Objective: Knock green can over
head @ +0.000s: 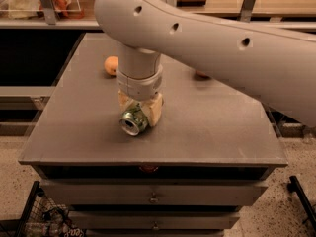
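Observation:
The green can [133,121] is tipped over near the middle of the grey table [212,127], with its silver top facing the front left. My gripper [139,108] comes straight down on it from the big pale arm [207,43]. Its cream fingers [154,110] sit on either side of the can and are opening. The can's far end is hidden under the gripper.
An orange fruit [111,64] lies at the back left of the table. A reddish fruit [201,75] at the back right is mostly hidden behind the arm. Drawers [153,196] run below the table front. A wire basket [39,221] stands on the floor at the lower left.

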{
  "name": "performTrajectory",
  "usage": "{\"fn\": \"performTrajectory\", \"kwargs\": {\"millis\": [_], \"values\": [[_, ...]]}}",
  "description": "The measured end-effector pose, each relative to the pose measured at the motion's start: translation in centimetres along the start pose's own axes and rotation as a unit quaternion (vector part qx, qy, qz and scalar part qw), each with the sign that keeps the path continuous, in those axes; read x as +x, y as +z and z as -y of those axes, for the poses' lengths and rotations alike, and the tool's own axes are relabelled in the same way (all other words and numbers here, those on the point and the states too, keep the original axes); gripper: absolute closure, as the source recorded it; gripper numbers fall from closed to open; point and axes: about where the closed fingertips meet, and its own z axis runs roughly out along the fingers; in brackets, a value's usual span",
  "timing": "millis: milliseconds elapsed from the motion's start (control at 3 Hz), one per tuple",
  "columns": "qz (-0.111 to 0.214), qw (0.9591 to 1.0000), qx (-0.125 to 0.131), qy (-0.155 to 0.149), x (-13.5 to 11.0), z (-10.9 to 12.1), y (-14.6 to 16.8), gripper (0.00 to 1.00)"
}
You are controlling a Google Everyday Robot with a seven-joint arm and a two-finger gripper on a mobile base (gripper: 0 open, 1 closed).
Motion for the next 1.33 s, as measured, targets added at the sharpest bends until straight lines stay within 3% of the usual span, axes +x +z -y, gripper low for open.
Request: {"fn": "performTrajectory", "kwargs": {"millis": [333,667,1333], "values": [[0.003,1.0,-0.005,0.002,-0.23,0.25,0.34,0.05],[0.005,1.0,-0.008,0.002,-0.32,0.35,0.49,0.0],[0.01,0.9998,-0.011,0.011,-0.13,0.56,0.24,0.0]]}}
